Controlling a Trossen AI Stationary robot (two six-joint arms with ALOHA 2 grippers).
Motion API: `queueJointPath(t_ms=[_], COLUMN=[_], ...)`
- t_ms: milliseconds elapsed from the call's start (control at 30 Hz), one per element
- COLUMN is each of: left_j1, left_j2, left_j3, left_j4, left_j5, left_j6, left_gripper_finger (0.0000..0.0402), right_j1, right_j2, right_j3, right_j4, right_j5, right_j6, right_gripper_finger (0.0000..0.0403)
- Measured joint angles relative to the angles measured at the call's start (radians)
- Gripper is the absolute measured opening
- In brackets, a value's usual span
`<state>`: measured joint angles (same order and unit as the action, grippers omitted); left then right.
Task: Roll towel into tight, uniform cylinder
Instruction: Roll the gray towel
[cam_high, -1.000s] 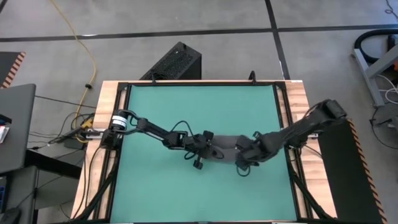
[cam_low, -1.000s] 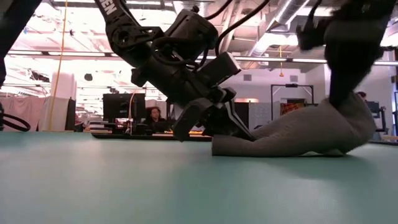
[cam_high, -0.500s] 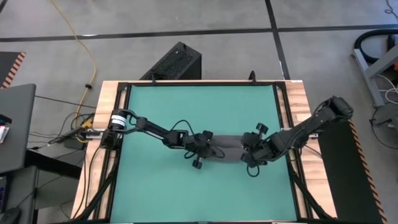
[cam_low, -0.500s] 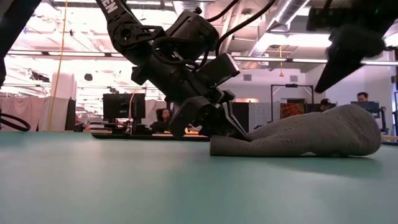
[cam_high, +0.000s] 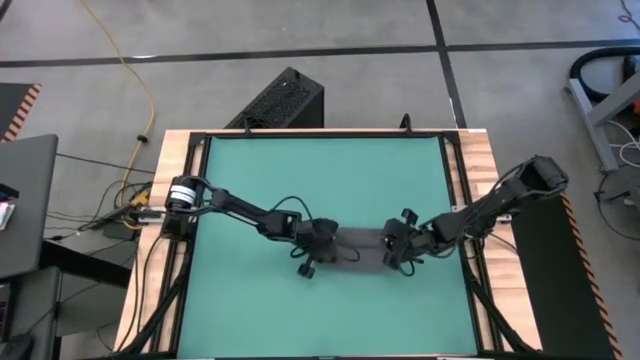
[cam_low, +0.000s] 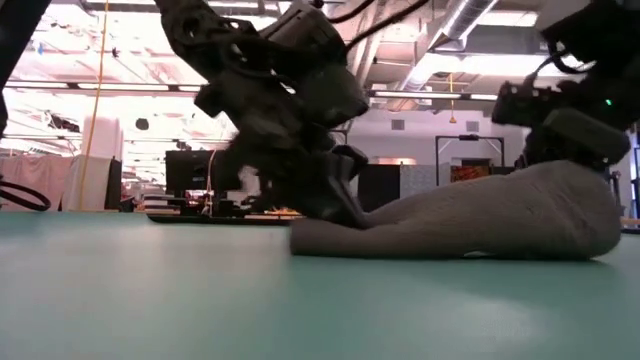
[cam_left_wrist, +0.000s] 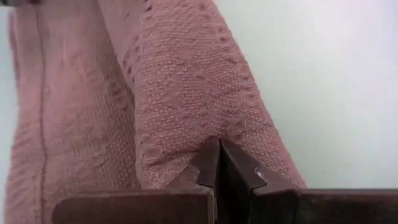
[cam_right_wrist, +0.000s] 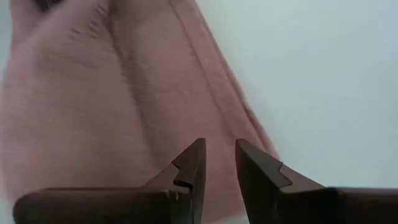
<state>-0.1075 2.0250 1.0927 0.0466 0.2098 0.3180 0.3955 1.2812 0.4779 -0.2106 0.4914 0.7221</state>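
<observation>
Teal matting covers the tabletop (cam_high: 250, 180), and the towel (cam_high: 358, 247) lies near its middle as a loose, uneven roll, thicker at its right end. At the towel's left end the left pincer (cam_left_wrist: 219, 163) is closed and pressing on the cloth. At the right end the right pincer (cam_right_wrist: 219, 163) sits with its jaws slightly parted, gripping nothing. The rolling seems mid-way; the next move likely needs both ends turned evenly to tighten the slack.

Both arms reach inward, low over the middle.
The left tool (cam_high: 318, 243), reaching toward 3 o'clock, has its fingers pressed together; the right tool (cam_high: 397, 246), reaching toward 9 o'clock, shows a narrow gap between its fingers (cam_right_wrist: 189, 168).
</observation>
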Motion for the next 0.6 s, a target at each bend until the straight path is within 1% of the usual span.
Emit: queueJointPath(t_ms=[67, 167, 233, 333, 400, 433, 500, 567, 600], left_j1=[-0.020, -0.058, -0.075, -0.078, -0.074, -0.067, -0.056, -0.047, -0.043], left_j2=[-0.015, -0.032, -0.039, -0.041, -0.041, -0.041, -0.041, -0.041, -0.041], left_j3=[0.000, 0.000, -0.001, -0.001, -0.001, -0.001, -0.001, -0.002, -0.002], left_j4=[-0.063, -0.122, -0.137, -0.139, -0.139, -0.139, -0.138, -0.134, -0.132], left_j5=[0.034, 0.036, 0.026, 0.022, 0.022, 0.027, 0.050, 0.058, 0.060], left_j6=[-0.010, -0.011, 0.004, 0.012, 0.006, 0.002, -0.007, -0.007, -0.006], left_gripper_finger=[0.0000, 0.0000, 0.0000, 0.0000, 0.0000, 0.0000, 0.0000, 0.0000, 0.0000], right_j1=[0.011, 0.050, 0.087, 0.149, 0.202, 0.233, 0.292, 0.346, 0.368], right_j2=[0.000, 0.000, -0.003, -0.052, -0.099, -0.118, -0.140, -0.133, -0.120], right_j3=[-0.029, -0.033, -0.026, 0.024, 0.066, 0.085, 0.121, 0.159, 0.177], right_j4=[0.048, 0.106, 0.117, 0.082, 0.073, 0.073, 0.088, 0.094, 0.087], right_j5=[-0.021, -0.033, 0.005, 0.089, 0.111, 0.109, 0.068, 0.016, 0.008], right_j6=[0.028, 0.038, 0.006, -0.081, -0.155, -0.201, -0.298, -0.378, -0.413], right_gripper_finger=[0.0107, 0.0102, 0.0096, 0.0083, 0.0074, 0.0071, 0.0067, 0.0066, 0.0066])
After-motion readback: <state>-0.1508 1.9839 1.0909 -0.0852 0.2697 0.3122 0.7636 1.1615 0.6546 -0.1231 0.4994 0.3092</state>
